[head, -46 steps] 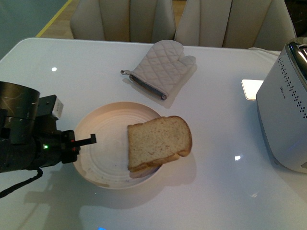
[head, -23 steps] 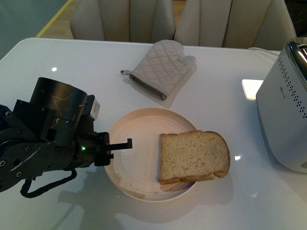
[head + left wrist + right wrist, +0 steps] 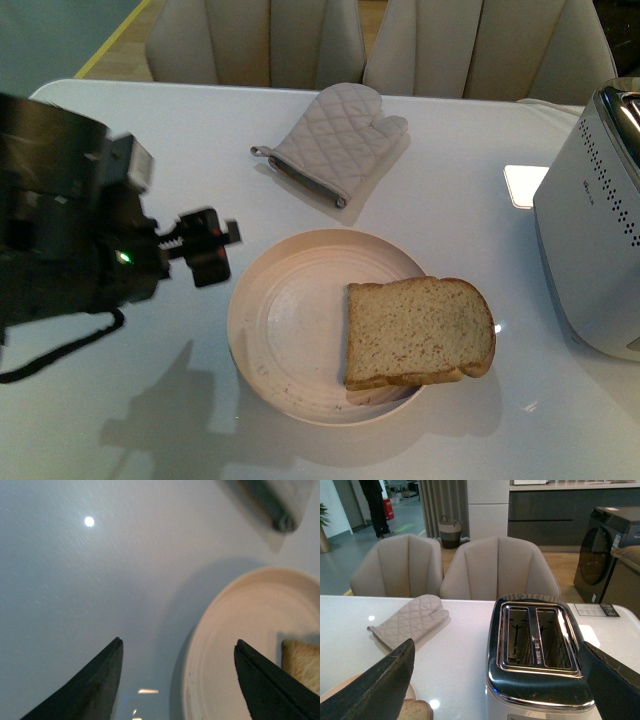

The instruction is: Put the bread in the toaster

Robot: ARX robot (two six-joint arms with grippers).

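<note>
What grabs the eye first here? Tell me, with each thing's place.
The bread lies mid-table on the right side of a cream plate, overhanging its rim. The big silver toaster stands at the table's right edge. The dark left gripper hangs open just left of the plate.
</note>
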